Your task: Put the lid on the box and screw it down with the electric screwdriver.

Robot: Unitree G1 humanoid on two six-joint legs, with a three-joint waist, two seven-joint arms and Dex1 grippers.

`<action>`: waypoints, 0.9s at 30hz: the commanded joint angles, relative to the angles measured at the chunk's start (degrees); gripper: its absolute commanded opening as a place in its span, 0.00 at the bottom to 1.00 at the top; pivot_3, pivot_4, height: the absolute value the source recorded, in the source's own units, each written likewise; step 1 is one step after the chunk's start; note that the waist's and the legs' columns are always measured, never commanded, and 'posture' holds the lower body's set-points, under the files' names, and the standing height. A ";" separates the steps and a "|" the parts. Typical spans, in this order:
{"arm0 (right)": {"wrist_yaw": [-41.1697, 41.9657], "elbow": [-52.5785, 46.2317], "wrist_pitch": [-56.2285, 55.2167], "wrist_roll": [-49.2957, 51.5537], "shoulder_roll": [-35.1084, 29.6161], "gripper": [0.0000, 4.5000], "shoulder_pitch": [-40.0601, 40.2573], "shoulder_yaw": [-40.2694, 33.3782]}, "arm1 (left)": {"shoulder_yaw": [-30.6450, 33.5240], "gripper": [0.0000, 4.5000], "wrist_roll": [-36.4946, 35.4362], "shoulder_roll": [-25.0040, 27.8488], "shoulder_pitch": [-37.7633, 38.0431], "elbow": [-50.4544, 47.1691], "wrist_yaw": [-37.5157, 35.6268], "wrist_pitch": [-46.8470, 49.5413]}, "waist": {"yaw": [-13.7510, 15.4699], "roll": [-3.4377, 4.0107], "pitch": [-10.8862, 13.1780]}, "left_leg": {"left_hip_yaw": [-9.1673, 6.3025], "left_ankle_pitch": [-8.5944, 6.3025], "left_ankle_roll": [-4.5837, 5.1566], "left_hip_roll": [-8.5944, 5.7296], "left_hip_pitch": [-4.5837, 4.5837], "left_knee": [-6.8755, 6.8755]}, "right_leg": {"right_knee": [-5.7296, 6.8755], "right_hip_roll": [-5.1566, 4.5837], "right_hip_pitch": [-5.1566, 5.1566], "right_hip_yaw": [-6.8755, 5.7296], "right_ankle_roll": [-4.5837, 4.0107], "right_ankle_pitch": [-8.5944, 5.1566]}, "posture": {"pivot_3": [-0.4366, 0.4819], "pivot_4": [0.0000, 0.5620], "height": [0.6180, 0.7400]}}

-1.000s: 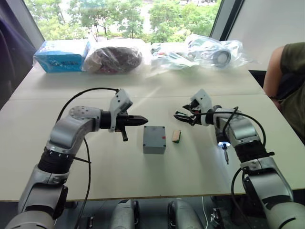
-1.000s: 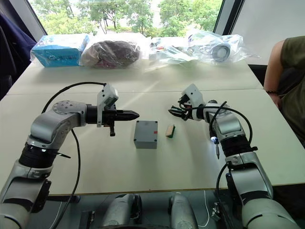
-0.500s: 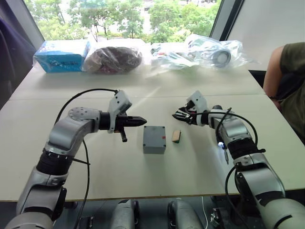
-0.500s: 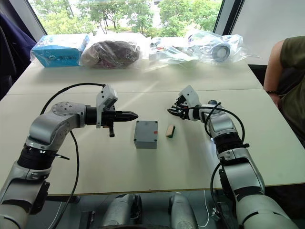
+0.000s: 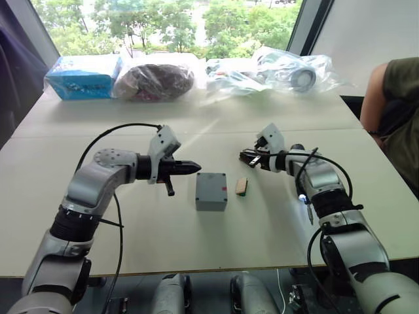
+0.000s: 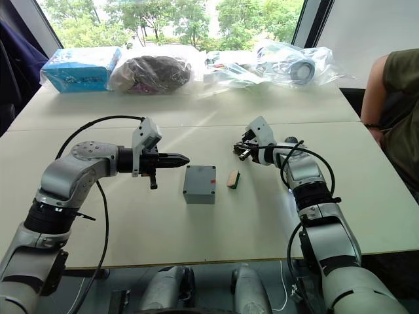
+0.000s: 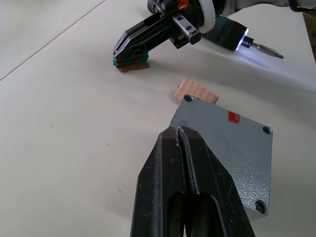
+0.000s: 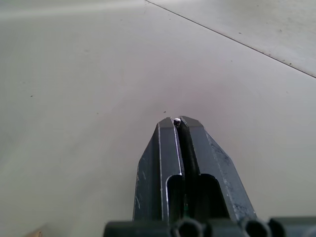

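Blue carton (image 5: 84, 76), clear plastic bags (image 5: 262, 70) along table's (image 5: 196, 242) far edge; seated person (image 5: 391, 111)

Two shiny silver robot arms with black fingers

Each arm is made of round grey and black parts, with a thin black cable looping along it. A small white block sits on each wrist, behind the left gripper (image 5: 194, 167) and right gripper (image 5: 245, 156).

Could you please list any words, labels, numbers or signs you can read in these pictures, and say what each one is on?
None can be read.
Blue carton at the table's far edge: white print, too blurred to read.
Box: a plain red mark on the lid, no text.
Clear bags by the window: no legible label.
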 commanded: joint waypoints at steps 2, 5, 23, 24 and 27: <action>0.43 -2.75 -1.59 0.23 -0.61 0.01 -0.79 -1.83 | 0.51 0.00 -0.30 0.70 -0.10 -1.25 -0.25 -1.02 | -0.36 0.00 0.00 | -0.01 0.00 0.00 0.00 0.00 0.00 | 0.00 0.00 0.00 0.00 0.00 0.00 | 0.48 0.27 1.00; 1.42 -4.84 -2.49 0.28 -1.39 0.01 -0.05 -1.94 | 0.43 0.00 -0.28 0.77 0.07 -1.10 -0.39 -1.11 | -0.48 0.01 0.01 | -0.01 0.00 0.00 0.00 0.00 -0.02 | 0.00 0.00 0.00 0.00 0.00 0.00 | 0.48 0.27 1.00; 3.32 -43.93 11.85 10.29 -4.58 0.01 13.89 -4.68 | 0.21 0.00 -3.01 8.66 1.81 -6.51 -7.67 0.85 | -0.38 0.01 0.01 | -0.10 -0.06 0.09 0.04 0.00 -0.04 | -0.02 0.00 -0.01 0.00 0.00 -0.01 | 0.48 0.27 1.00; 2.68 -46.60 12.77 10.96 -4.41 0.01 15.27 -4.78 | 0.06 0.00 -2.82 9.24 2.02 -6.79 -7.69 0.72 | -0.33 0.02 0.01 | -0.10 -0.08 0.13 0.04 0.01 -0.05 | -0.02 0.00 -0.01 0.00 -0.01 -0.01 | 0.48 0.27 1.00; 0.87 -55.10 15.91 12.16 -3.94 0.01 21.46 -2.40 | 0.07 0.00 -2.98 10.17 2.50 -7.06 -7.89 0.67 | -0.20 0.01 0.01 | -0.10 -0.12 0.19 0.02 0.01 -0.05 | -0.01 -0.03 0.00 0.00 -0.01 -0.01 | 0.48 0.27 1.00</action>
